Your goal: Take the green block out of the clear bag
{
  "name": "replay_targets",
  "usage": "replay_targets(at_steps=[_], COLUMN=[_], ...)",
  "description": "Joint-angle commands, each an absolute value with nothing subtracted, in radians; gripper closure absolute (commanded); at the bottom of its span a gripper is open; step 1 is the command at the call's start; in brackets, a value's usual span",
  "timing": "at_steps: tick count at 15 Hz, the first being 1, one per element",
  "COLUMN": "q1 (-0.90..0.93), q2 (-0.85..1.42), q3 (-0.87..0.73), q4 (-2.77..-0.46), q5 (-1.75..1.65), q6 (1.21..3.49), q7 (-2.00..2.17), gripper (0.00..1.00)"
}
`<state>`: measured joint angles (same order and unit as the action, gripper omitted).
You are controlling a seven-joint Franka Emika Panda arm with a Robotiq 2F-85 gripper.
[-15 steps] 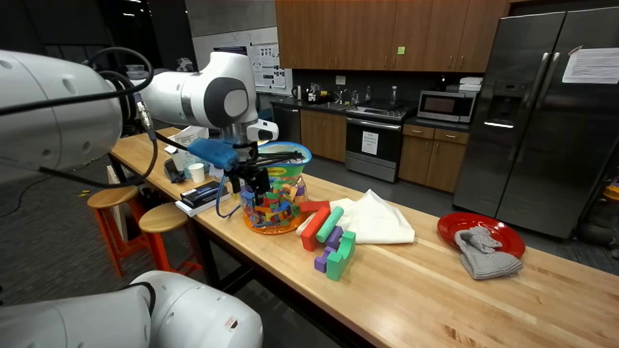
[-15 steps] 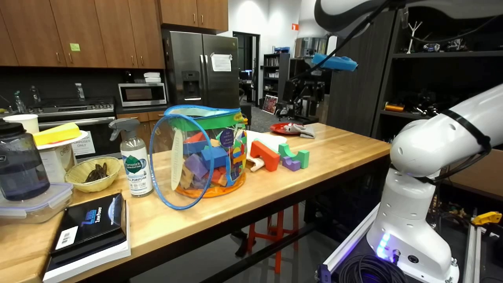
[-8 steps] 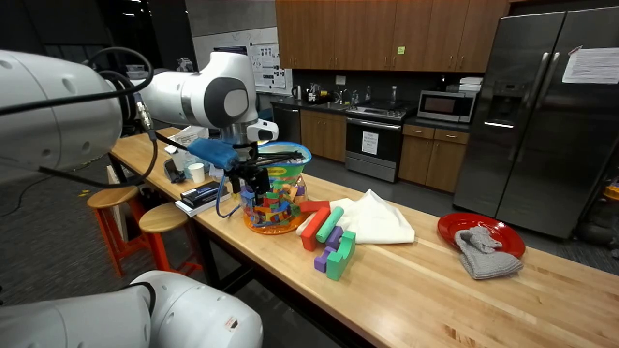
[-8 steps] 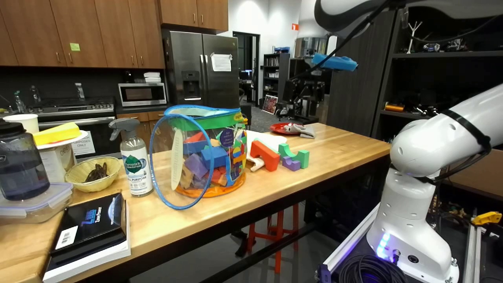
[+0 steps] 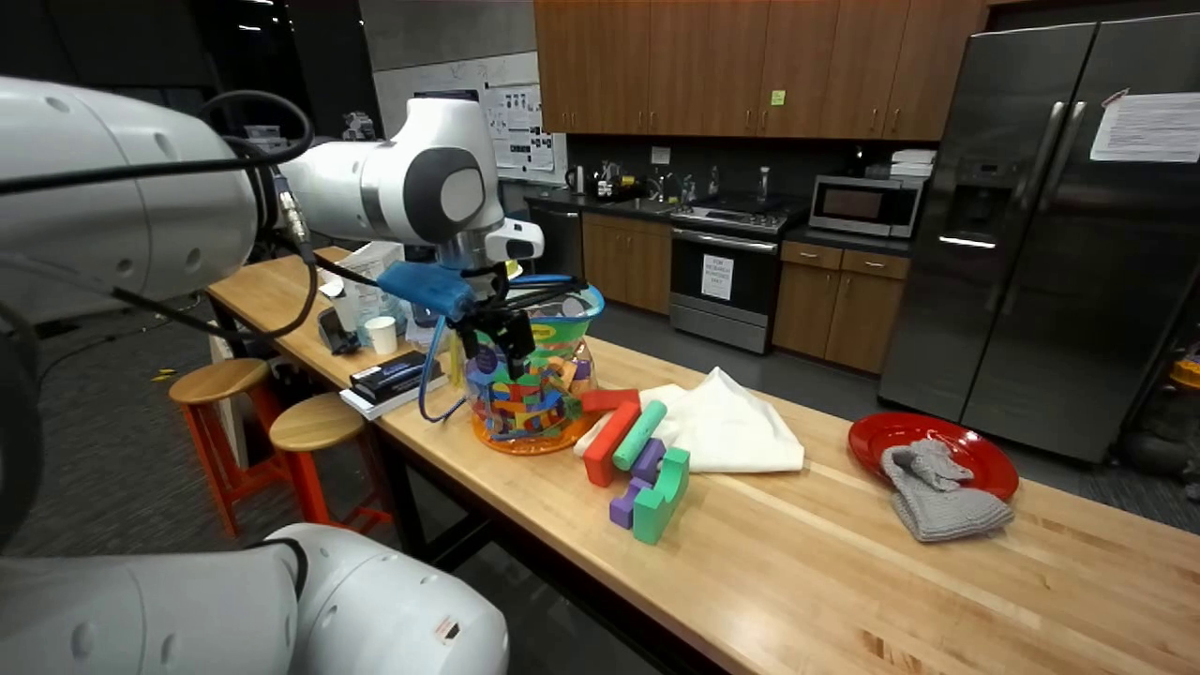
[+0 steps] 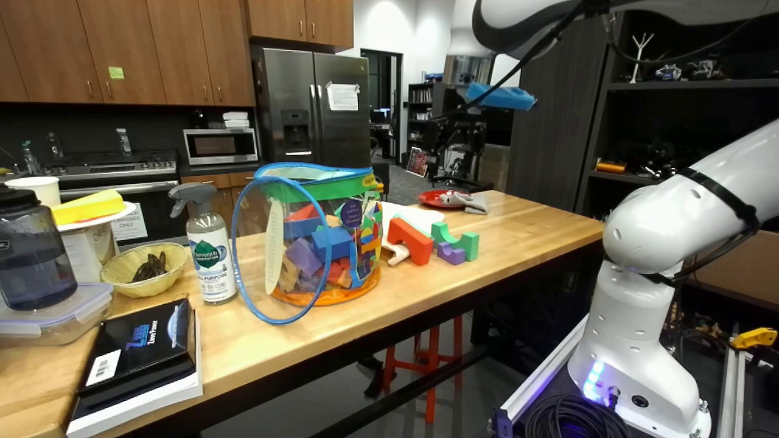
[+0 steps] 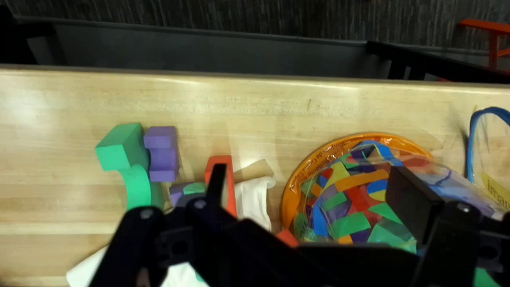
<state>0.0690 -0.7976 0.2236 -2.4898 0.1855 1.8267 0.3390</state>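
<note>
Bag of clear plastic [image 6: 344,188] stands upright, mouth up, near a long edge of the tabletop [image 6: 517,225], lid [image 6: 274,248] hanging beside a spray bottle [image 6: 210,258], loose blocks [image 5: 612,444] and white cloth [image 5: 724,427] opposite, fingers [image 7: 414,203] apart above.

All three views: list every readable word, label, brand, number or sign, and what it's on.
"Seventh Generation": bottle.
"ALL PURPOSE": bottle.
"FOR RESEARCH PURPOSES ONLY": oven sign.
"Power", rest unclear: black box.
"Bloques de": bag's orange base.
"imag", cut off: yellow tag.
Too small or blurred: purple tag, carton, fridge sheet, whiteboard sheets.
</note>
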Motion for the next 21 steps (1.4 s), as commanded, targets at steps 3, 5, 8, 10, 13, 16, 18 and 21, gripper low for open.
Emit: replay_targets(at_steps=[3, 5, 8, 10, 13, 16, 18, 21], q1=[0.040, 0.044, 0.058, 0.065, 0.080, 0.107, 0.129, 0.158], q2=[-0.645, -0.589, -0.497, -0.432, -0.334, -0.244, -0.191, -0.123], q3=[0.207, 0.203, 0.195, 0.192, 0.199, 0.211, 0.218, 0.232], q4=[-2.331, -2.279, -2.193, -2.131, -2.038, -1.949, -1.892, -1.819], q5=[0.092, 0.063, 0.036, 0.025, 0.018, 0.018, 0.017, 0.005], q6=[1.899, 1.932, 1.978, 2.009, 2.047, 2.062, 2.063, 2.058], q7=[0.271, 0.244, 0.188, 0.154, 0.113, 0.083, 0.067, 0.057], gripper=[0.00, 0.00, 0.00, 0.00, 0.00, 0.00, 0.00, 0.00])
